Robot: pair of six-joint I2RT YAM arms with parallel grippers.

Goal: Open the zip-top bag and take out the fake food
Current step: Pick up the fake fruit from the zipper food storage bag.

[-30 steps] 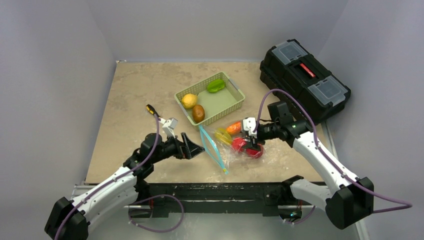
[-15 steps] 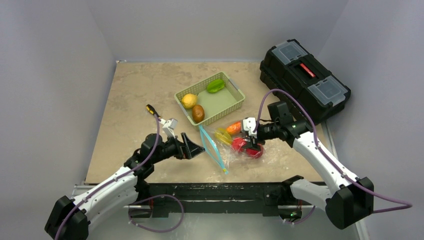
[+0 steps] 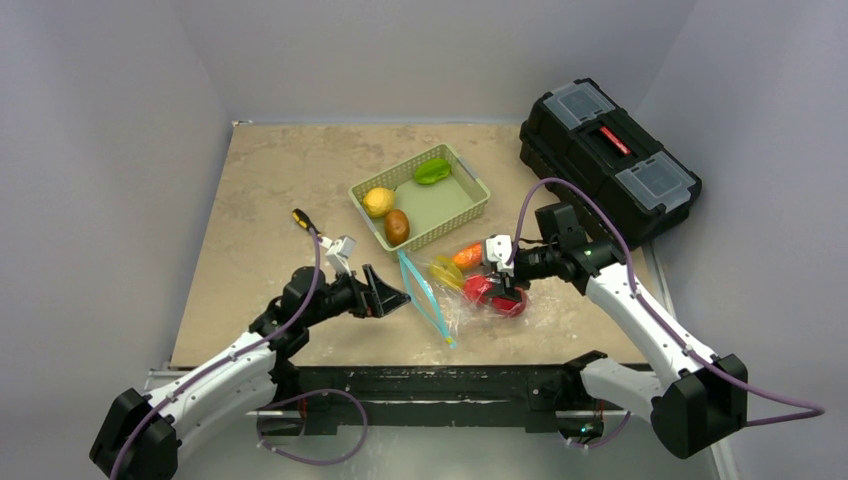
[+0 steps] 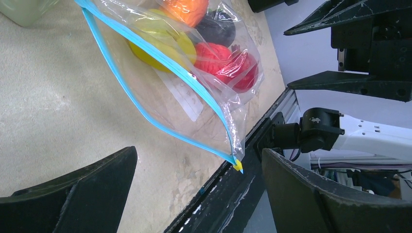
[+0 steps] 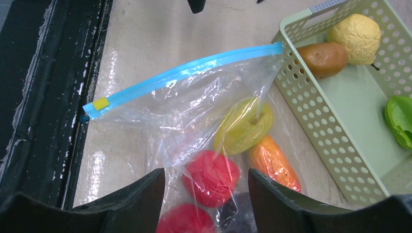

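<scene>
Find the zip-top bag (image 3: 440,292) lying flat on the table (image 3: 270,180), between the two arms and just in front of the green basket (image 3: 470,215), with one corner of the blue zipper strip (image 5: 184,73) touching the basket's near corner. Judge the mouth as already parted: in the left wrist view, see the two tracks of the strip spreading away from the yellow end tab (image 4: 237,166). Count the fake food (image 5: 211,177) still inside as two red pieces, one yellow, one orange and one dark, all bunched toward the closed end. Treat the film as light, limp, crinkly and slippery, and expect folding rather than sliding under any push. Treat the pieces as soft, matte and unlikely to roll freely. Take hold at the zipper strip, the only stiff edge, or pinch the closed end to tip the contents out. Note the left gripper (image 3: 396,297) spread fully wide and empty, facing the mouth, close but not touching. Regard the right gripper (image 3: 506,288) as undetermined — fingers partly apart, straddling the closed end over the red pieces, with no way of telling a pinch from a hover.
</scene>
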